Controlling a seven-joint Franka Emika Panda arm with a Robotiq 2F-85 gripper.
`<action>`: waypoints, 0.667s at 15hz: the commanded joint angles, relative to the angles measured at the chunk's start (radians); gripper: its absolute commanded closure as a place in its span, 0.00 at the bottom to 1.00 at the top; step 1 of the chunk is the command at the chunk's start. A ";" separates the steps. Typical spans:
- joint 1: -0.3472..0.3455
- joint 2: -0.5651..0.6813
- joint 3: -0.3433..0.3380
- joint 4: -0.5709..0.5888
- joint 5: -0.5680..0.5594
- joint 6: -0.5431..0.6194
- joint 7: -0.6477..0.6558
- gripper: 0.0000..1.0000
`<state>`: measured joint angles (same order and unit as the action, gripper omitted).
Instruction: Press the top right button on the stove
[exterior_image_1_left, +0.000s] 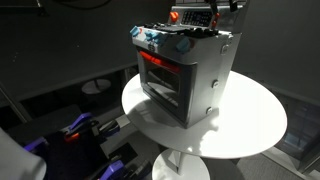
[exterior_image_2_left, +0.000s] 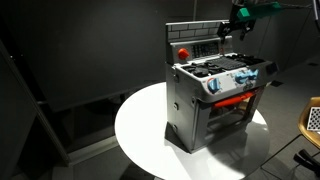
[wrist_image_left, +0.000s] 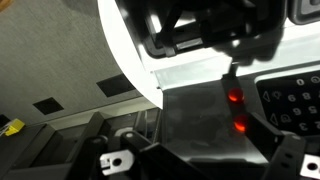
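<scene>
One small silver-grey stove (exterior_image_1_left: 190, 85) stood on a round white table (exterior_image_1_left: 250, 125) in an exterior view. Its red-lit door window (exterior_image_1_left: 160, 70) faced 8 o'clock, and a row of blue knobs (exterior_image_1_left: 158, 40) ran above it. The gripper (exterior_image_1_left: 205, 14) hung at 12 o'clock from the stove's middle, close over the raised back panel (exterior_image_1_left: 190, 17). Whether it touched the panel could not be told.

In an exterior view from another place, the stove (exterior_image_2_left: 200, 110) sat on the table (exterior_image_2_left: 140, 130) towards its 3 o'clock side, with the knobs (exterior_image_2_left: 240, 80) above the red window (exterior_image_2_left: 232, 100). A red button (exterior_image_2_left: 183, 53) showed at the 9 o'clock end of the back panel (exterior_image_2_left: 195, 38). The gripper (exterior_image_2_left: 232, 30) was at the panel's 3 o'clock end, near its top edge. Its fingers were too small and dark to read.

In the wrist view, the gripper (wrist_image_left: 205, 35) came in from 6 o'clock as a dark blur. A grey stove (wrist_image_left: 200, 125) surface lay below it, with two red buttons (wrist_image_left: 236, 98) at 1 o'clock from it. The jaws were open.
</scene>
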<state>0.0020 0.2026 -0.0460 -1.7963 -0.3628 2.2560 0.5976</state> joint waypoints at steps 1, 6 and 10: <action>0.014 0.038 -0.021 0.048 0.009 0.001 0.003 0.00; 0.016 0.012 -0.021 0.028 0.020 -0.005 -0.005 0.00; 0.017 -0.022 -0.022 0.008 0.022 -0.024 -0.007 0.00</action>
<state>0.0091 0.2061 -0.0536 -1.7919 -0.3580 2.2540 0.5975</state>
